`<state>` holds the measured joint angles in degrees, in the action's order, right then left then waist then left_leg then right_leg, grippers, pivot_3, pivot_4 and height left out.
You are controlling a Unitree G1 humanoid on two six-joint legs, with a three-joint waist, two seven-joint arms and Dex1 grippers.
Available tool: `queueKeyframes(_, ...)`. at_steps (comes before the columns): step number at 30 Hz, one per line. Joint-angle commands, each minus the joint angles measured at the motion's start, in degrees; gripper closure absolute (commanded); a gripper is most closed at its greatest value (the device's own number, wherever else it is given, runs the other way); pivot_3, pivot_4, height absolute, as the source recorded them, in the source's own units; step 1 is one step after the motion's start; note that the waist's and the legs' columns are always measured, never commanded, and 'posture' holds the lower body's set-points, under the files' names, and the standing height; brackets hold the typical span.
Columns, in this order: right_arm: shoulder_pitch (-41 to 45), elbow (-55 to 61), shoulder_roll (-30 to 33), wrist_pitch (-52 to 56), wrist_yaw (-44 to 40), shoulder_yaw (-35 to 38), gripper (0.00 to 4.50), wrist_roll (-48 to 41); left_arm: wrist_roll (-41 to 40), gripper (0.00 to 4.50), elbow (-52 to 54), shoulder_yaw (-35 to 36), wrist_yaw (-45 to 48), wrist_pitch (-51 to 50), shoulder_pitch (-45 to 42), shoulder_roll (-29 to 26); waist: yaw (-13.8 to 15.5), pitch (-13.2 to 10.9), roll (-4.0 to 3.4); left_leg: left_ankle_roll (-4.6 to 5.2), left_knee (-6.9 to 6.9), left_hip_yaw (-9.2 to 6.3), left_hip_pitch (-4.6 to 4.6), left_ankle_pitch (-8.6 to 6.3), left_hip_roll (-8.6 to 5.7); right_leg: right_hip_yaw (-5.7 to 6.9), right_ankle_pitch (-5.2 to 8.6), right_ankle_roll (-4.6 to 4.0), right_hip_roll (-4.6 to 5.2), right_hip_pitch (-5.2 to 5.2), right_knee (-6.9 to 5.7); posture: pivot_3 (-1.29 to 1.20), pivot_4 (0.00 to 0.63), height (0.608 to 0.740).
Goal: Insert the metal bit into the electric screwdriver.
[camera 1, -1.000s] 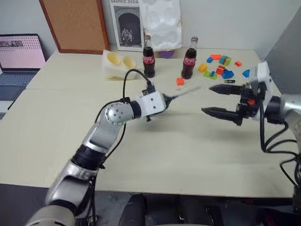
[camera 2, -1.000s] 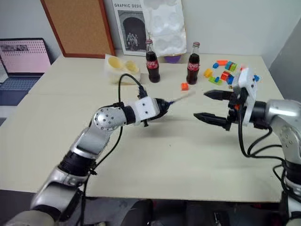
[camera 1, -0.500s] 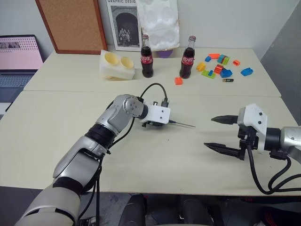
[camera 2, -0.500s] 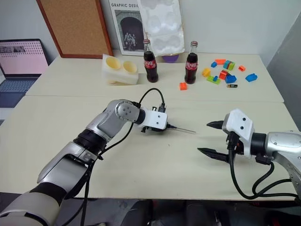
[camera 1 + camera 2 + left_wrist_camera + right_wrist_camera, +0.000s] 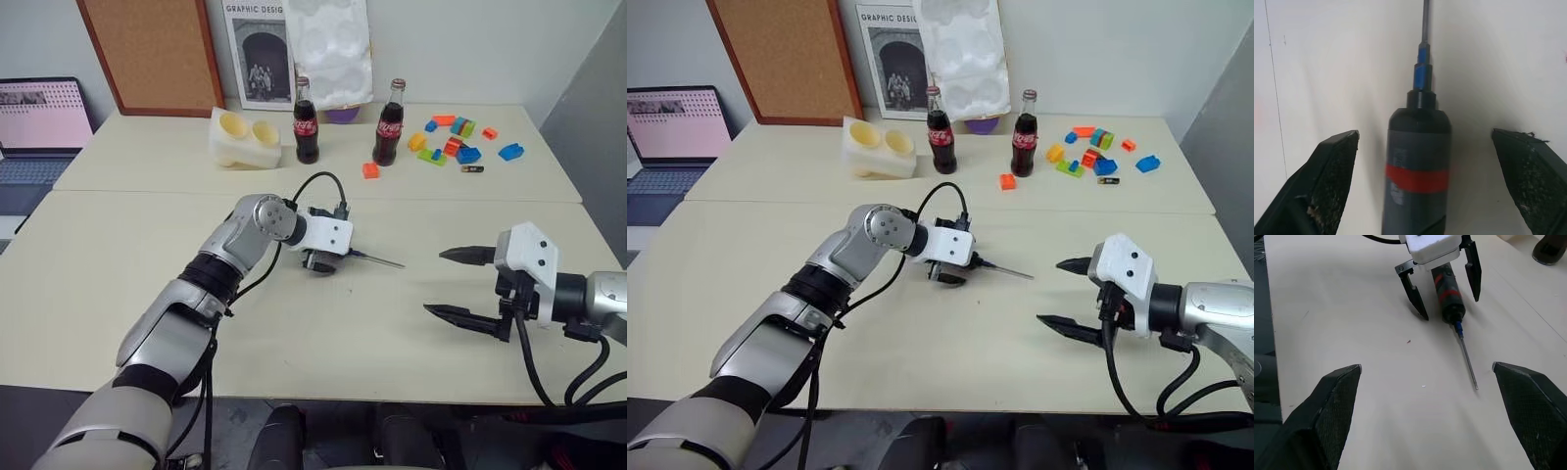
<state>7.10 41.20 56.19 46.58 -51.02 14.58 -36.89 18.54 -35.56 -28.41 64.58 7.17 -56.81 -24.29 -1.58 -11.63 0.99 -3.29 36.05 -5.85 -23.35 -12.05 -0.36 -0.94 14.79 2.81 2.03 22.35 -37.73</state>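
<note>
Down from mid-air, the left hand [image 5: 1441, 271] now sits low at the worktop [image 5: 147, 294], fingers spread wide around the electric screwdriver [image 5: 1418, 166], which lies between them untouched, the metal bit [image 5: 1468, 363] seated in its tip. Well apart, the right hand [image 5: 460, 284] hovers, pulled back, fingers wide and empty.

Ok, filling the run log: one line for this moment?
electric screwdriver on table, metal bit inserted | left gripper open, straddling it | right gripper open, apart
</note>
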Motion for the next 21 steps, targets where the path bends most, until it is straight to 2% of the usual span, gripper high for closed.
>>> queueKeyframes(1,0.8,-0.4,1.5,-1.5,-0.3,1.4,0.0,0.3,-7.5,0.05,3.1,6.4,3.1,-6.9,0.0,0.2,0.0,0.0,0.04,0.0,0.0,0.0,-0.01,0.0,0.0,0.0,0.0,0.0,0.0,0.01,0.0,0.0,0.15,0.74)
queueKeyframes(5,0.7,-2.0,2.3,-2.8,-1.0,1.1,0.0,1.0,-15.0,0.05,8.5,13.9,5.4,-15.7,0.5,-3.1,-0.2,-0.1,0.08,0.0,0.01,-0.03,-0.11,0.0,0.01,0.02,0.0,0.0,-0.01,0.14,-0.03,0.0,0.15,0.74)
queueKeyframes(8,0.3,-3.5,2.3,-5.4,-1.5,1.0,0.0,2.5,-19.8,0.05,15.3,20.5,6.6,-22.8,4.7,-10.0,-0.7,-0.1,0.07,0.0,-0.03,-0.01,-0.14,0.0,0.05,0.0,0.0,0.0,-0.04,0.27,-0.11,0.0,0.15,0.74)
queueKeyframes(15,-0.4,-9.0,3.6,-8.7,-5.2,3.1,0.0,3.3,-25.0,0.05,34.6,30.7,5.4,-32.4,26.9,-23.6,-1.1,0.0,0.04,-0.01,-0.08,0.04,-0.02,0.0,0.11,-0.06,0.02,-0.04,-0.04,0.26,-0.23,0.0,0.15,0.74)
queueKeyframes(21,0.8,-13.4,4.8,-10.7,-7.4,2.5,0.0,4.1,-29.2,0.05,40.5,37.4,2.7,-34.5,37.9,-26.2,0.4,-0.1,0.14,-0.01,0.07,-0.04,0.01,0.01,0.1,0.02,-0.01,-0.11,0.02,0.11,-0.2,0.0,0.15,0.74)
